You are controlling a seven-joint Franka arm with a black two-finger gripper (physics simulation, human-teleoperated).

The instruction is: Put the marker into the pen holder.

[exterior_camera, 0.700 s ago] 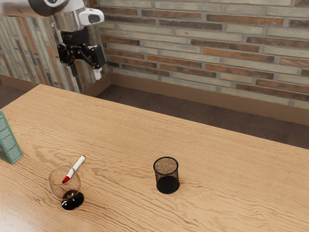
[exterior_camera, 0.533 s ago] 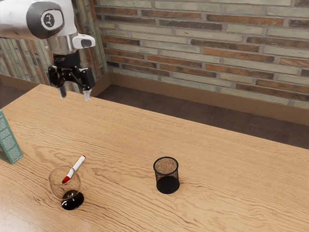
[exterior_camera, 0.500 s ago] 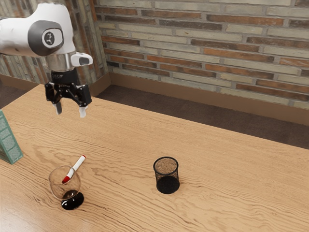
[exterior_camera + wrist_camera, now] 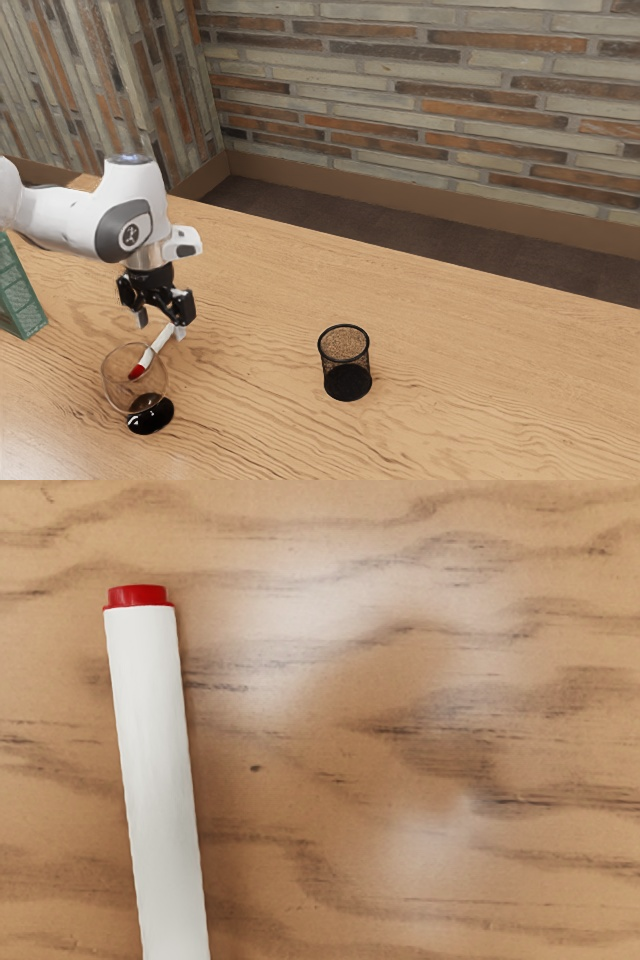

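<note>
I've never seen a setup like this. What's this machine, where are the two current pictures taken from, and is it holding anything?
It's a robot arm in a computer simulation, ending in a two-fingered tool. One picture comes from a camera at the arm's side; the other, a close-up of the marker, from a camera on the arm's hand. On the wooden table are that white marker with red ends, a stemmed glass with a dark base, a black mesh pen holder and a green box. Nothing is held: the tool is open, just above the marker.
</note>
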